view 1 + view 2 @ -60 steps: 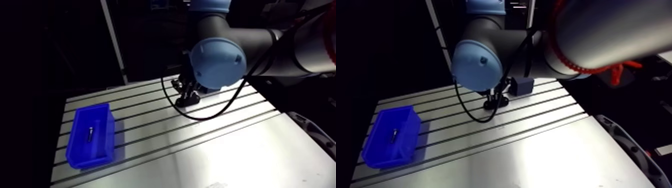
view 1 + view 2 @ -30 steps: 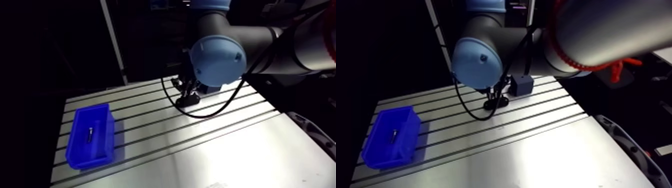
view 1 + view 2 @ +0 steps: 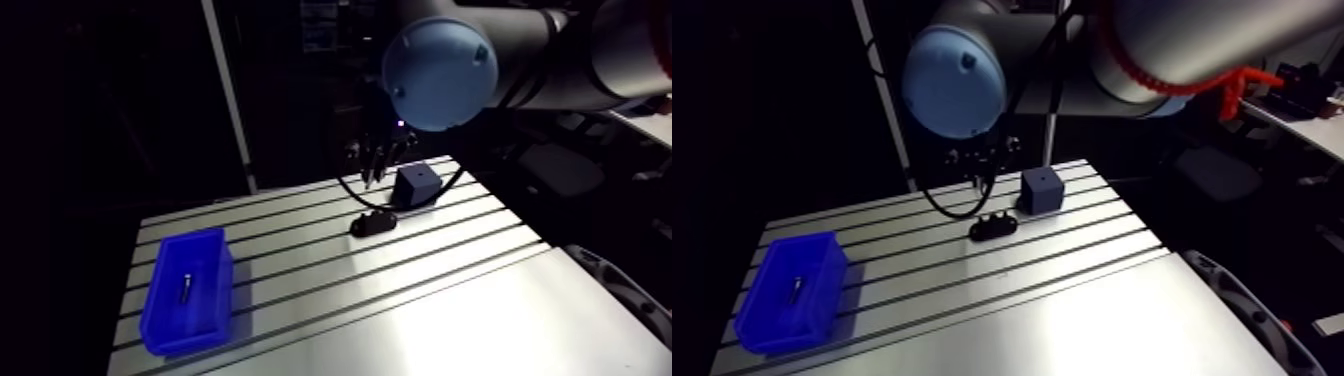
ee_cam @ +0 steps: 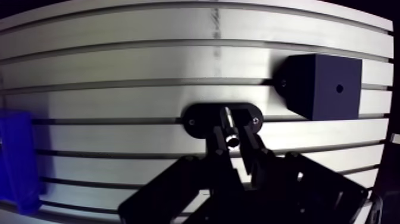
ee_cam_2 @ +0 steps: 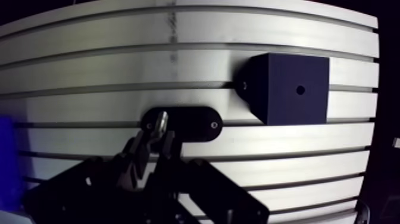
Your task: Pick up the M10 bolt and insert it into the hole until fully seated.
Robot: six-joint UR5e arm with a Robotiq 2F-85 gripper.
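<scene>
arm view: the gripper [image 3: 383,168] has come up since a moment earlier, when it sat low at the black oval plate [image 3: 372,223]. it now hangs clear above that plate, with the dark cube [image 3: 416,185] just beside it. the blue bin [image 3: 187,290] lies well apart at the other end of the table [image 3: 450,300], a small metal piece [image 3: 184,285] in it, unmoved. the whole scene has shifted, so the camera has ridden up with the arm.

wrist view: the gripper is clamped on the m10 bolt [image 4: 227,122], bright metal showing between its tips, lifted off the plate and directly over it. the hole [image 4: 339,88] in the cube's top lies open, ahead and off to one side. judged from this, the pick is done and the carry to the hole comes next. whether the bolt hangs true in the grip cannot be told.
</scene>
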